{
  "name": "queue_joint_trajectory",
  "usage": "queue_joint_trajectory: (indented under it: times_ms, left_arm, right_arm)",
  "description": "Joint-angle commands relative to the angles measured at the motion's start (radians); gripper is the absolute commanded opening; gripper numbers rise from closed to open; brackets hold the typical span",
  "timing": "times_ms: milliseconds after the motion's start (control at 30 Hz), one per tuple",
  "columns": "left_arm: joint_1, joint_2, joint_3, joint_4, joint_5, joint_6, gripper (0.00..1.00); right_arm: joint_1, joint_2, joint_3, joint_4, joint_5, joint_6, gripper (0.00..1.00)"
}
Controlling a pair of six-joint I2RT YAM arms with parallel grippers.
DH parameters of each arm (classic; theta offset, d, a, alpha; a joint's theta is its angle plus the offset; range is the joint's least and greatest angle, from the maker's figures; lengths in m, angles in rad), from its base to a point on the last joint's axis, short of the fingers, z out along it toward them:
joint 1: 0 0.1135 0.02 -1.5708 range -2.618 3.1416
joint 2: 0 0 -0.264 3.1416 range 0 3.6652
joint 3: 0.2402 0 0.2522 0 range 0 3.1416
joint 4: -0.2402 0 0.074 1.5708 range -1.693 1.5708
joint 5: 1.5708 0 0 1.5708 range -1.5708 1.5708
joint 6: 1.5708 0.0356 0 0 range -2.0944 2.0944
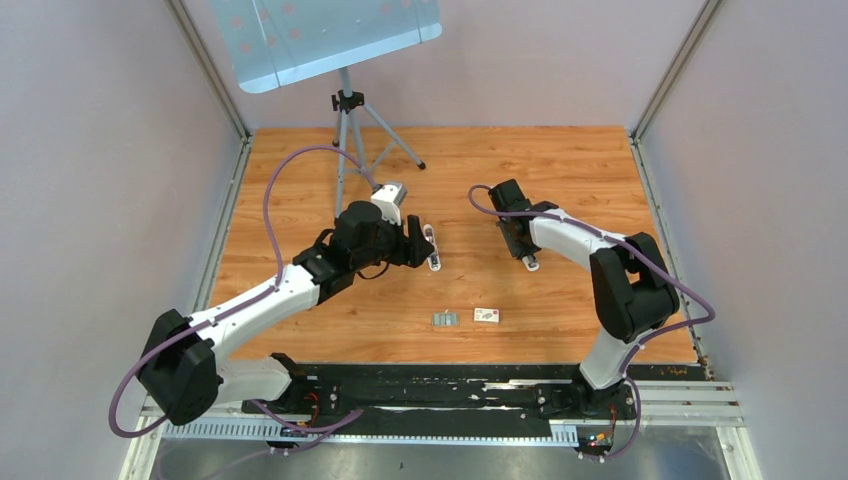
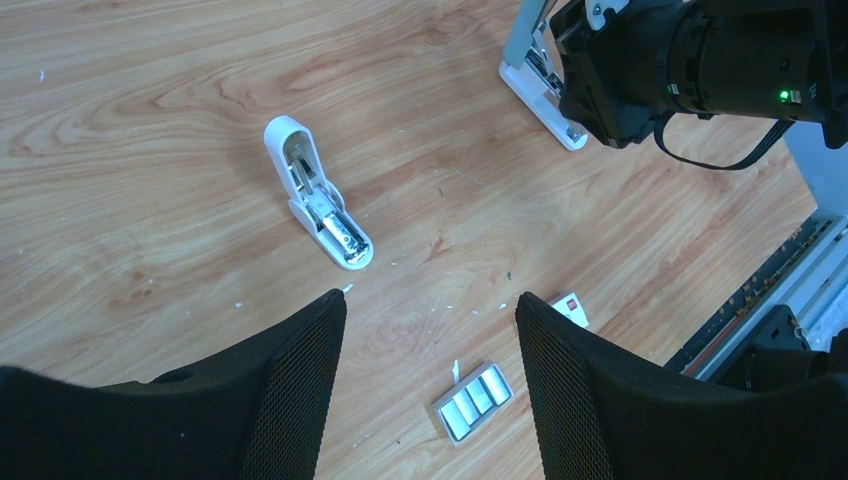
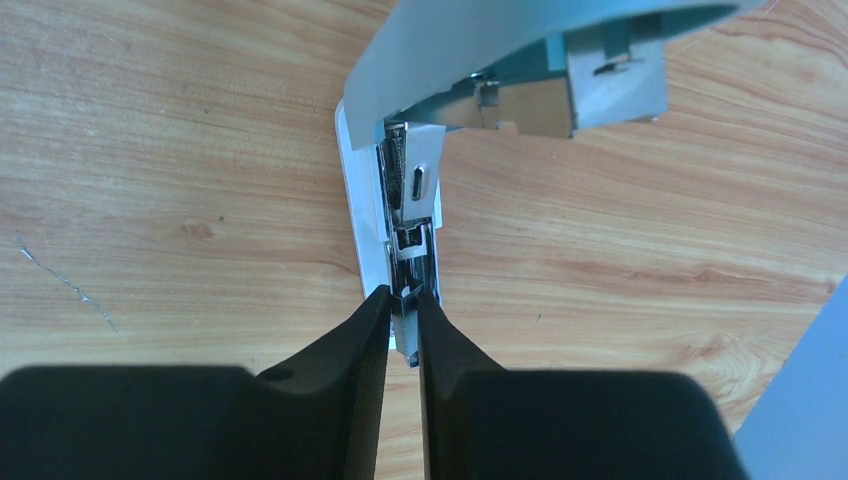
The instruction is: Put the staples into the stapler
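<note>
1. Right fingers (image 3: 375, 330) pinch the opened stapler (image 3: 412, 180) by its metal channel, right of the surface (image 1: 560, 170) centre, probably steadying it for loading.
2. Left fingers (image 2: 300, 390) hang spread and empty. The staples (image 2: 473, 400) lie untouched by the near edge's middle, framed between them, and are likely the next pickup.

We see one white plastic stapler (image 2: 318, 195) hinged open on the wood, a second white stapler (image 3: 400, 230) also open, and a grey ridged metal staple block (image 2: 473, 400) lying flat.
</note>
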Motion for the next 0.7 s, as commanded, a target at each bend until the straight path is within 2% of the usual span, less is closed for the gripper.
queue_joint_trajectory:
  times_ms: [0, 667]
  left_arm:
    - [0.011, -0.027, -0.011, -0.012, -0.015, 0.016, 0.66]
    - [0.014, -0.044, -0.018, -0.022, -0.027, 0.017, 0.67]
  right_arm:
    - [0.016, 0.009, -0.023, -0.018, 0.041, 0.004, 0.17]
    - [0.032, -0.011, -0.019, -0.022, 0.062, 0.004, 0.11]
